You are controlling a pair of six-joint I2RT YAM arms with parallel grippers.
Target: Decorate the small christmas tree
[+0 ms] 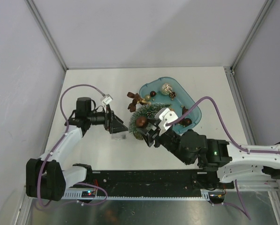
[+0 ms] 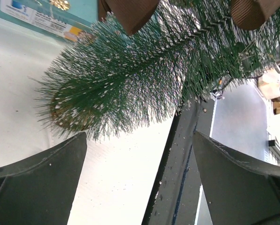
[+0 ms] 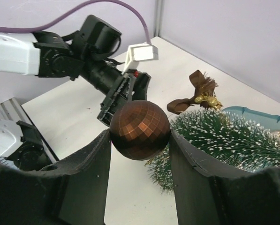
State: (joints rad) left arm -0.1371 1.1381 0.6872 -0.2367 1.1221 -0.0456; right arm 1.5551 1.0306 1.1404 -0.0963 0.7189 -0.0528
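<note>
The small christmas tree (image 1: 151, 112), green with white-frosted tips, is at the near-left edge of the teal tray. My right gripper (image 1: 142, 124) is shut on a brown faceted ball (image 1: 140, 122) and holds it in the air above the tree. In the right wrist view the ball (image 3: 140, 130) sits between the fingers (image 3: 86, 168), with the tree (image 3: 224, 136) just behind. My left gripper (image 1: 118, 125) is open and empty, just left of the tree. In the left wrist view the tree's bristles (image 2: 130, 79) fill the top, beyond the open gripper (image 2: 140, 178).
The teal oval tray (image 1: 189, 101) behind the tree holds a gold ball (image 1: 167, 88) and small dark ornaments. A brown ribbon bow with gold trim (image 1: 135, 101) lies at the tree's far left. A small clear object (image 1: 118, 137) lies under the left gripper.
</note>
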